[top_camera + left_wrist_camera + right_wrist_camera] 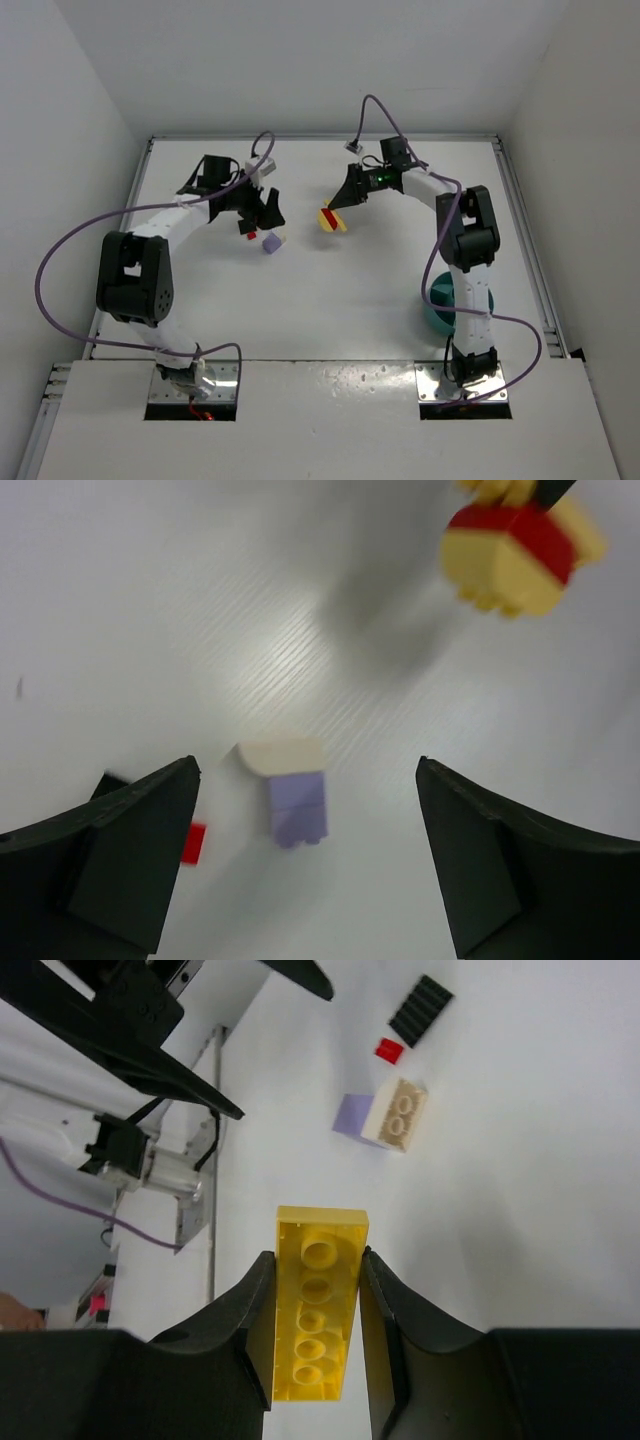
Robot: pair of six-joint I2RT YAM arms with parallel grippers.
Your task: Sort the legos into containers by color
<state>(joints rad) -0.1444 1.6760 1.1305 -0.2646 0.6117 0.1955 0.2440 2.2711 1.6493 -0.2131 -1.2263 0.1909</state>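
Over to the top view: the left gripper (267, 216) is seen just left of the table's centre, its jaws spread and nothing held. A lavender brick (269, 244) with a cream piece on one end is found lying just beside it, and a small red brick (250, 236) is spotted close by. The right gripper (338, 208) is clamped on a yellow-and-red stack (332, 220). The teal bowl (436, 300) is half hidden behind the right arm, well apart from every brick.

Left wrist now: both fingers (110, 870) are shown wide apart. The lavender brick (297, 808) is seen on the table in the gap between them, and the red brick (194, 843) is partly covered by one finger. The stack (510, 550) is caught, blurred, at the upper right.

Right wrist: the stack's yellow face (315, 1310) is pinched between two fingers (240, 1330). Beyond it, the lavender brick (357, 1117), the red brick (389, 1051) and a black ribbed piece (420, 1010) are laid out on the table.
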